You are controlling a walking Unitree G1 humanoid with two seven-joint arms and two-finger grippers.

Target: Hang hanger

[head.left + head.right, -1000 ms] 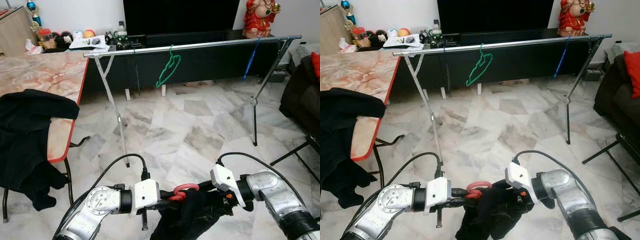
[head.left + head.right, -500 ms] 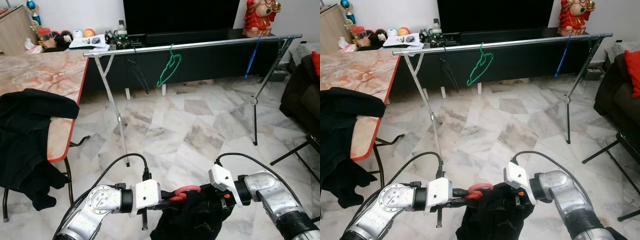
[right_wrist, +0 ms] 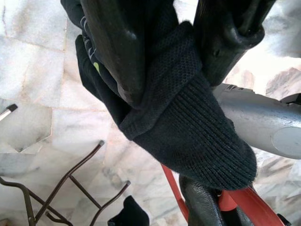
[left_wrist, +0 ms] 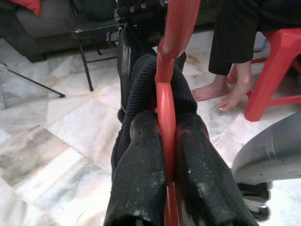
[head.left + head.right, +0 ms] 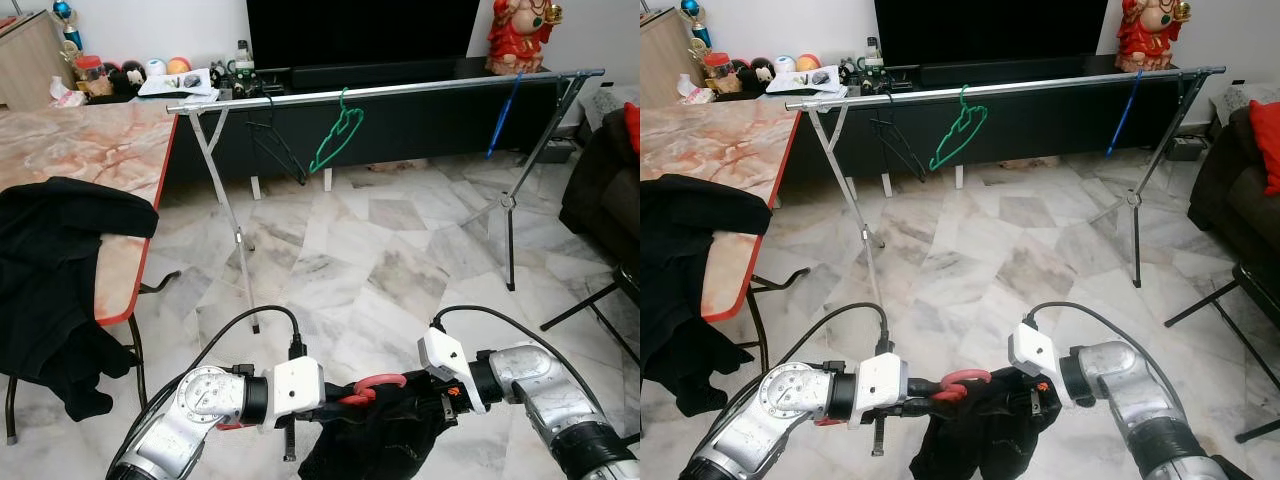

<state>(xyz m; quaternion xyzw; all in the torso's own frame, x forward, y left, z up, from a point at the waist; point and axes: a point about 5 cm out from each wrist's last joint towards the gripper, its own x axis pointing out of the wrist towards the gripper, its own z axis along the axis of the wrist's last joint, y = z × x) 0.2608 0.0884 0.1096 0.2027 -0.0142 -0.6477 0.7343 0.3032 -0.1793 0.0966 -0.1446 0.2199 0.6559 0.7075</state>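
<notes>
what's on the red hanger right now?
A black knit garment is draped on the red hanger; the left gripper clamps the hook. The hanger's lower frame is covered by fabric.

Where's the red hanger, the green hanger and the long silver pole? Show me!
red hanger (image 5: 372, 385), left eye view, on its curved hook.
green hanger (image 5: 338, 138), left eye view, on its body below the hook.
silver pole (image 5: 430, 89), left eye view, mid-length of the bar.

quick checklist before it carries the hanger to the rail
1. Left gripper shut on the red hanger: ok.
2. Right gripper shut on the black garment: ok.
3. Garment fully seated on the hanger: cannot tell.
4. Free space on the rail between the green hanger and the blue hanger: ok.
5. Floor path to the rail free: ok.
</notes>
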